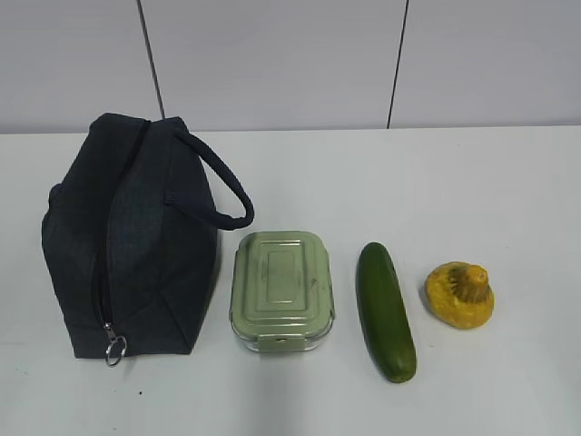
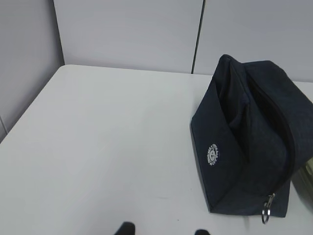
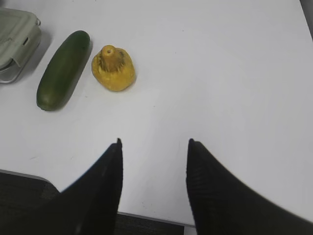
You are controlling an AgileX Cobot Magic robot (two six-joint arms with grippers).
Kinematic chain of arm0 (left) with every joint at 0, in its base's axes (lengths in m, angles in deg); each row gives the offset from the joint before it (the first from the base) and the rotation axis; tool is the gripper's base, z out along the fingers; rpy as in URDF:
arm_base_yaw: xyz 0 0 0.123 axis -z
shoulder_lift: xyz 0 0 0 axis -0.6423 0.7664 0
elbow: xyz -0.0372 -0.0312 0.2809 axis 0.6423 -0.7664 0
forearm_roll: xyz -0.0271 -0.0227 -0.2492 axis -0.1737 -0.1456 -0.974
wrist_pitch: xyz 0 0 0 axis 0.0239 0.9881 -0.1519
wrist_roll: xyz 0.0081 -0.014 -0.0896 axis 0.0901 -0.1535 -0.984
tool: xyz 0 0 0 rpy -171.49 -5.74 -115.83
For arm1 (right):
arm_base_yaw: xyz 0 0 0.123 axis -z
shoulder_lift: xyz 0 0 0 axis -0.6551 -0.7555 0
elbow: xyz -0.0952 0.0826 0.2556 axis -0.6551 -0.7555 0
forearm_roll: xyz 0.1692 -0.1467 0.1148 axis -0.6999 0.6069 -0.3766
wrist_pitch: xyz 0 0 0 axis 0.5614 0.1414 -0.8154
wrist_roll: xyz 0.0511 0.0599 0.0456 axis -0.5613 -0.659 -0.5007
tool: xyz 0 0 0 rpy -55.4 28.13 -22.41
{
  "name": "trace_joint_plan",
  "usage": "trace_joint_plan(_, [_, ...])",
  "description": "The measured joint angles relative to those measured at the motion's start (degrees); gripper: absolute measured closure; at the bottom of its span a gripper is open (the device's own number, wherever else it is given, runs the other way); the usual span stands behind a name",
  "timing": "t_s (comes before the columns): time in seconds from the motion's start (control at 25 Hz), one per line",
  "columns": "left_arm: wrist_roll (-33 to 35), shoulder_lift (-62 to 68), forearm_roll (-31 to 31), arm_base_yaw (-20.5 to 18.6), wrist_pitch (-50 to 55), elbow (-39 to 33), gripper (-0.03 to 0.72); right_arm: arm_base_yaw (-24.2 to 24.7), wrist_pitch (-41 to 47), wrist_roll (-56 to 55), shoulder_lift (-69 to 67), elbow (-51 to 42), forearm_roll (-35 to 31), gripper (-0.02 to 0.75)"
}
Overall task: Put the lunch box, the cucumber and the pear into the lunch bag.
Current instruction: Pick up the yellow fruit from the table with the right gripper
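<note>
The cucumber lies lengthwise top to bottom at lower right, between lunch box and pear; the lunch bag stands left. The right gripper has its fingers spread, holding nothing; the left gripper shows only its tips, apart.

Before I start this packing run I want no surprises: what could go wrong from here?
The lunch bag looks zipped shut, ring pull at its near end, so nothing fits until it is opened. The cucumber is round and may roll when gripped. The pear is lumpy, so the open right gripper might slip on it.
</note>
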Motion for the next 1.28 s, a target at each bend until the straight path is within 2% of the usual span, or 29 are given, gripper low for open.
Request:
trace_joint_plan(0.68, [0.0, 0.0, 0.0, 0.0, 0.0, 0.0, 0.452, 0.0, 0.0, 0.0, 0.0, 0.0, 0.0, 0.391])
trace_joint_plan(0.88, [0.0, 0.0, 0.0, 0.0, 0.0, 0.0, 0.452, 0.0, -0.76, 1.47, -5.48, 2.37, 1.6, 0.325])
trace_joint_plan(1.08, [0.0, 0.0, 0.0, 0.0, 0.0, 0.0, 0.452, 0.0, -7.26, 8.98, -12.16, 5.58, -2.35, 0.308])
trace_joint_plan(1.28, [0.0, 0.0, 0.0, 0.0, 0.0, 0.0, 0.452, 0.0, -11.14, 10.63, -20.65, 7.46, -8.85, 0.308])
